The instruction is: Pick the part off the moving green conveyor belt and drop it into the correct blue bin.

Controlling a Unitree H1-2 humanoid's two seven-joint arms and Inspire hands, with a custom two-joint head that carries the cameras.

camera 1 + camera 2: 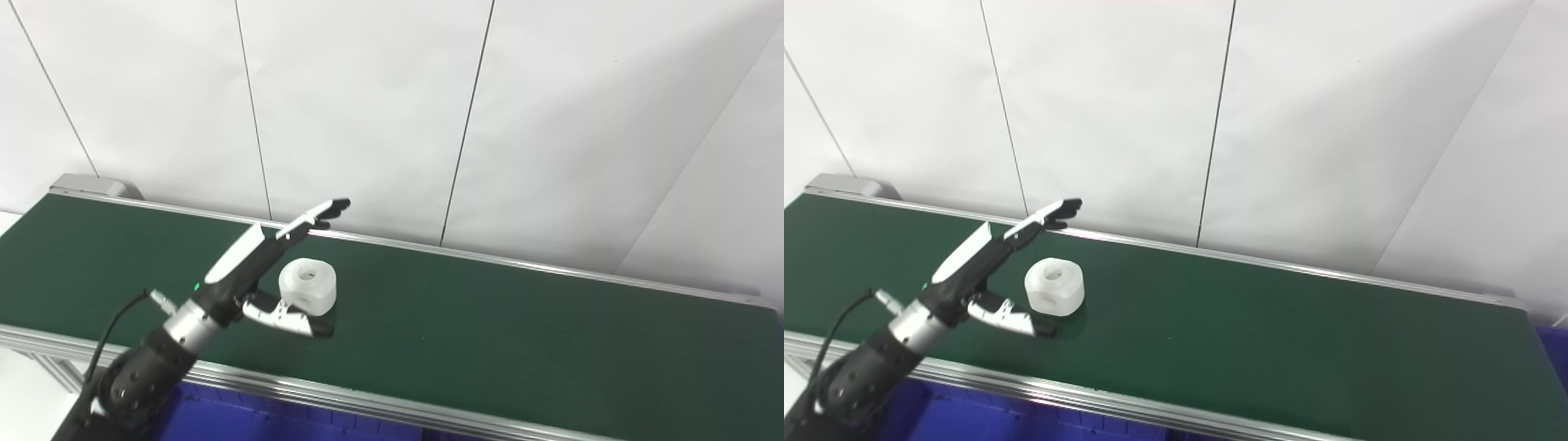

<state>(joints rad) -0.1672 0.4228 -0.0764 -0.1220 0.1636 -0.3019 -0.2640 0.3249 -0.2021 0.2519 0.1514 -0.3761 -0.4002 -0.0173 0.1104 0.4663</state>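
Dark green conveyor belt (490, 331) runs across the frame from left to right, edged by silver aluminium rails along its near and far sides, with a grey end housing (95, 185) at the far left corner. One thing sits on it: a white rounded part (308, 286) with a hole in its top, upright, left of the belt's centre, casting a small shadow.

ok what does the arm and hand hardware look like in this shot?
Only the left hand shows. White shell on its back, white fingers with black tips, a white-and-black thumb. A small green light sits near the wrist. The wrist is a silver metal ring, with a black forearm below it showing small bolt holes. A thin black cable loops to a silver plug at the wrist. No right arm in view.
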